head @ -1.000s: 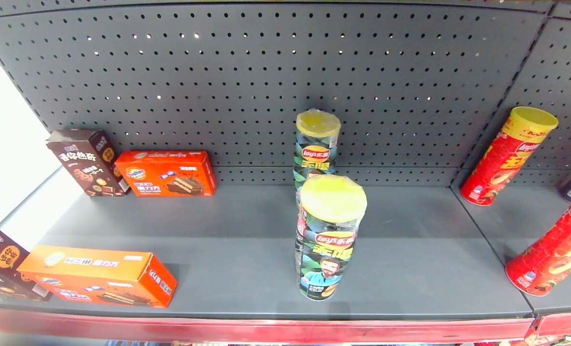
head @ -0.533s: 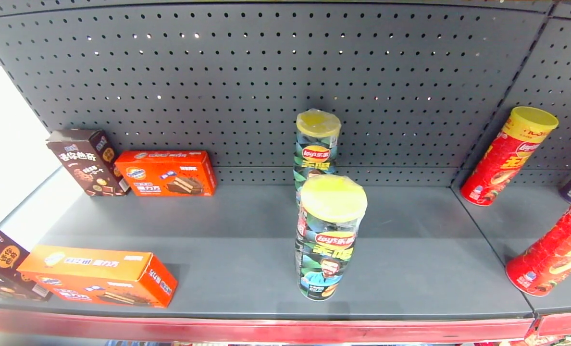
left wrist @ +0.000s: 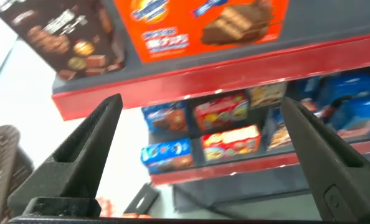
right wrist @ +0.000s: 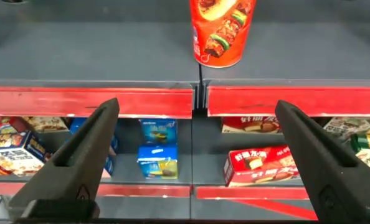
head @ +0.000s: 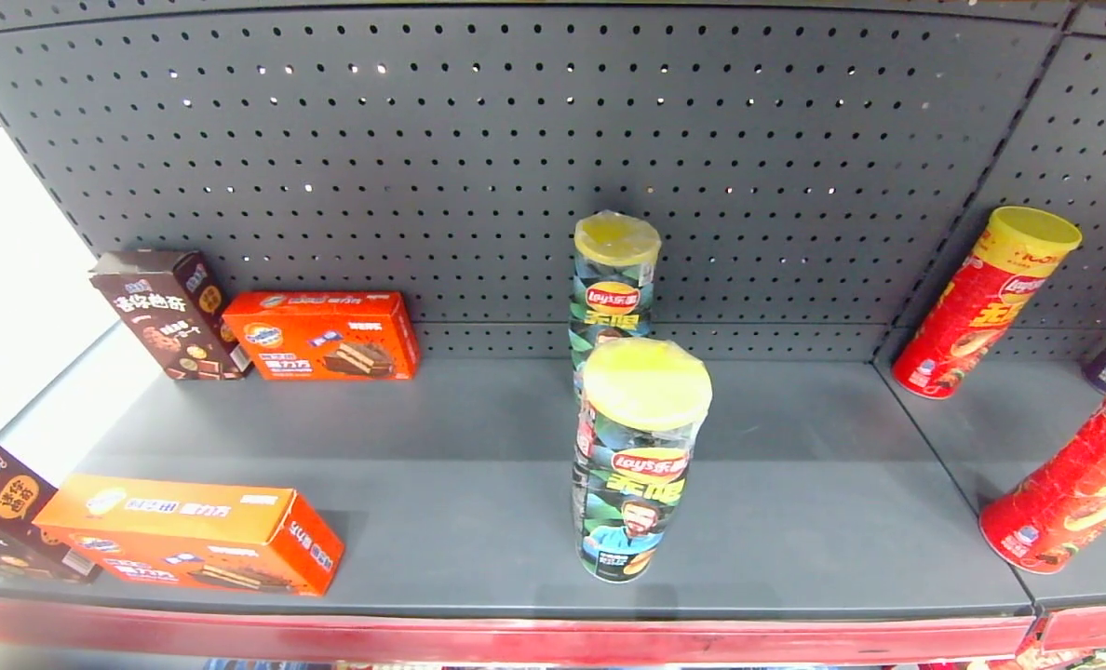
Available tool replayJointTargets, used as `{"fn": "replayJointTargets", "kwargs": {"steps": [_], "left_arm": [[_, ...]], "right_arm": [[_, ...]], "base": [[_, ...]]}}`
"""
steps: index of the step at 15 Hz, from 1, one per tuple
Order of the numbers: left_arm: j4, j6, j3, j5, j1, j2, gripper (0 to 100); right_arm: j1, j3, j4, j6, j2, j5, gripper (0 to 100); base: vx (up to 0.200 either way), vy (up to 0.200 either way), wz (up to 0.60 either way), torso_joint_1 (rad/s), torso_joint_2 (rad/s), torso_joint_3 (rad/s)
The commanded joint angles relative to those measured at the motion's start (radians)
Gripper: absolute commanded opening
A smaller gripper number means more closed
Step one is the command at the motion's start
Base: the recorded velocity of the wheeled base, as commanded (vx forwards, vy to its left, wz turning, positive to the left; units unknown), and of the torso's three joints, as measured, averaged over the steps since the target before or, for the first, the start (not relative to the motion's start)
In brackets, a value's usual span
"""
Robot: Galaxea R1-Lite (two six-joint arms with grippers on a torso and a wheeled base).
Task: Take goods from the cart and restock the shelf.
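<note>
Shelf (head: 814,502) holds green-label canister (head: 632,507) upright (yellow lid (head: 646,383)), centre front.

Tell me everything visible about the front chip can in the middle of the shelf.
The front can is a tall cylinder, seemingly cardboard, in a green leaf-patterned wrap with a red-and-yellow logo. A yellow lid under clear film closes its top. It stands upright on the grey shelf, near the front edge, with nothing gripping it. A second can of the same kind stands directly behind it; whether they touch cannot be told.
</note>
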Motion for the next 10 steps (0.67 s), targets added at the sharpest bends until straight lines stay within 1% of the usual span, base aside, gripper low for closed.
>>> {"fn": "replayJointTargets", "kwargs": {"steps": [1, 3, 4, 5, 6, 7, 8, 9, 10], "left_arm": [[-0.001, 0.013, -0.001, 0.015, 0.133, 0.087, 100], [0.001, 0.01, -0.001, 0.015, 0.284, 0.082, 100], [-0.001, -0.001, 0.003, -0.001, 0.394, 0.059, 100], [-0.004, -0.047, 0.007, -0.016, 0.386, 0.053, 100], [-0.004, -0.047, 0.007, -0.016, 0.386, 0.053, 100], [-0.01, -0.117, 0.012, -0.063, 0.385, 0.053, 100], [-0.009, -0.12, 0.01, -0.125, 0.383, 0.053, 100], [-0.018, -0.1, 0.012, -0.29, 0.382, 0.053, 100], [-0.053, -0.071, 0.026, -0.392, 0.382, 0.053, 100]], "right_arm": [[-0.001, 0.001, 0.0, 0.0, -0.015, 0.0, 100], [-0.001, -0.001, 0.0, 0.0, -0.015, 0.0, 100], [-0.001, 0.001, 0.0, 0.0, -0.015, 0.0, 100], [-0.001, 0.001, 0.0, 0.0, -0.014, 0.0, 100], [-0.001, 0.001, 0.0, 0.0, -0.014, 0.0, 100], [-0.001, 0.001, 0.0, 0.0, -0.015, 0.0, 100], [-0.001, 0.001, 0.0, 0.0, -0.015, 0.0, 100], [-0.001, -0.001, 0.0, 0.0, -0.015, 0.0, 100], [-0.001, 0.001, 0.0, 0.0, -0.014, 0.0, 100]], "base": [[0.0, 0.0, 0.0, 0.0, 0.0, 0.0], [0.0, 0.0, 0.0, 0.0, 0.0, 0.0], [0.0, 0.0, 0.0, 0.0, 0.0, 0.0], [0.0, 0.0, 0.0, 0.0, 0.0, 0.0], [0.0, 0.0, 0.0, 0.0, 0.0, 0.0], [0.0, 0.0, 0.0, 0.0, 0.0, 0.0], [0.0, 0.0, 0.0, 0.0, 0.0, 0.0], [0.0, 0.0, 0.0, 0.0, 0.0, 0.0], [0.0, 0.0, 0.0, 0.0, 0.0, 0.0]]}}
